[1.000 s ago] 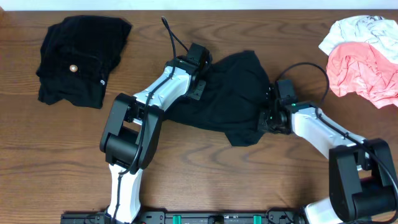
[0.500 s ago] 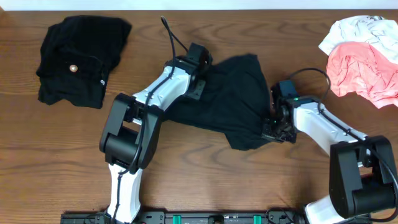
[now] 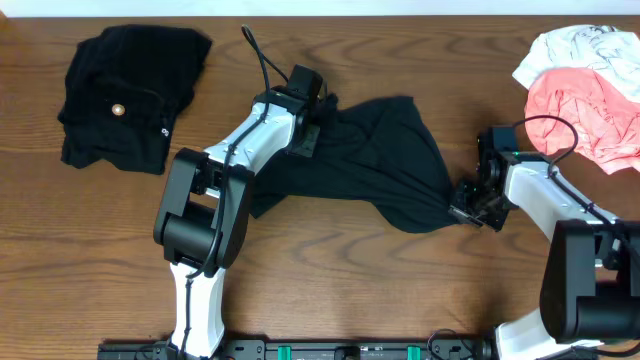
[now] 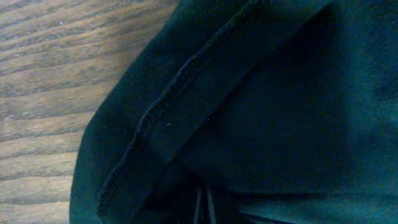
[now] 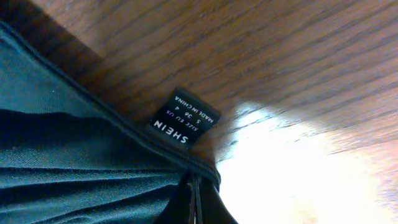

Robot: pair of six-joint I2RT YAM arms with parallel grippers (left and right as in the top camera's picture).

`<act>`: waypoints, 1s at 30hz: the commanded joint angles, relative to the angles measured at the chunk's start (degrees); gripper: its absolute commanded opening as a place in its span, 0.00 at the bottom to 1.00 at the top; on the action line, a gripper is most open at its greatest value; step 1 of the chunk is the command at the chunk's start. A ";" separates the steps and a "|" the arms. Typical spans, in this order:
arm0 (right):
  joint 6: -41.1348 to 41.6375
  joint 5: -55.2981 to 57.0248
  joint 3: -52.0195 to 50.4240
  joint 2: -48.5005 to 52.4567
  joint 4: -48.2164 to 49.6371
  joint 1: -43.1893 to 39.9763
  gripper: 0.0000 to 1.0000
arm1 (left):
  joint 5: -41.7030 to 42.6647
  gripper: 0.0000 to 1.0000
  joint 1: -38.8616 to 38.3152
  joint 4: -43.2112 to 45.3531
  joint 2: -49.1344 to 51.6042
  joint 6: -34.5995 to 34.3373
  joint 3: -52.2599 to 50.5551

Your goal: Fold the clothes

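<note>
A plain black shirt [image 3: 370, 160] lies stretched across the middle of the table. My left gripper [image 3: 312, 125] is shut on its upper left edge; the left wrist view shows a stitched hem [image 4: 168, 106] filling the frame. My right gripper [image 3: 462, 208] is shut on the shirt's lower right corner, pulled out to the right. The right wrist view shows the hem and a small black size label [image 5: 185, 119] just above the closed jaws [image 5: 196, 205].
A crumpled black garment with a small pale button [image 3: 118, 110] lies at the back left. A pink garment [image 3: 580, 115] and a white one [image 3: 570, 45] are piled at the back right, close to my right arm.
My right gripper has moved right and slightly down, drawing the shirt's corner with it and stretching the shirt wider. My left gripper has shifted a little left with its edge.
</note>
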 commanded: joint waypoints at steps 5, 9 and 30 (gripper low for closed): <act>-1.01 8.68 1.49 1.73 -3.43 -1.22 0.01 | -1.14 0.06 0.66 -0.04 -5.70 -0.92 -0.70; -1.09 8.68 1.75 -0.20 -3.82 -1.18 0.01 | -1.09 0.06 0.63 4.07 -12.00 -0.94 -0.70; -1.11 6.67 1.75 -3.08 -3.78 -1.18 0.01 | 18.43 0.06 -5.49 22.88 -2.47 17.18 -0.74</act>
